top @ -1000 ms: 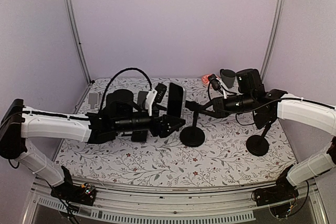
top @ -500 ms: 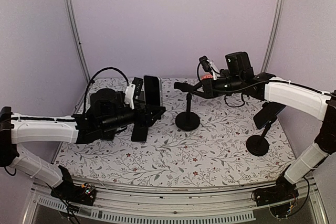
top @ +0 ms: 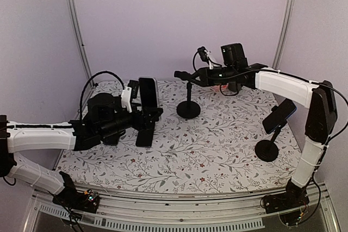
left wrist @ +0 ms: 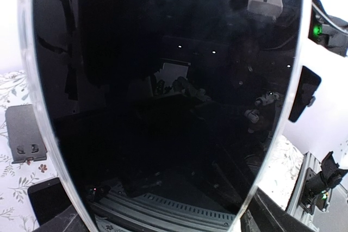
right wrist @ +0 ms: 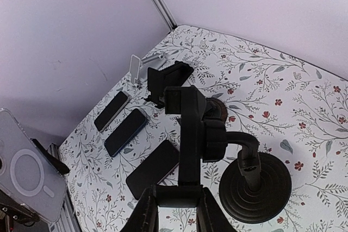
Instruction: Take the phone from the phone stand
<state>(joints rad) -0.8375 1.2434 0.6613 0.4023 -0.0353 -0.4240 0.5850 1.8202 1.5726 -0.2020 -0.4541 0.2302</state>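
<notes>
phone [top: 148,93] farther from stand [top: 188,110]; ringed back only in right wrist view

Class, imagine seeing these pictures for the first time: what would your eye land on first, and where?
The glossy black phone fills the left wrist view; from above it stands upright in the left jaws at the table's left side. Opposite, the right jaws clamp the head of an empty phone stand near the back middle. A second stand at the right carries another phone.
</notes>
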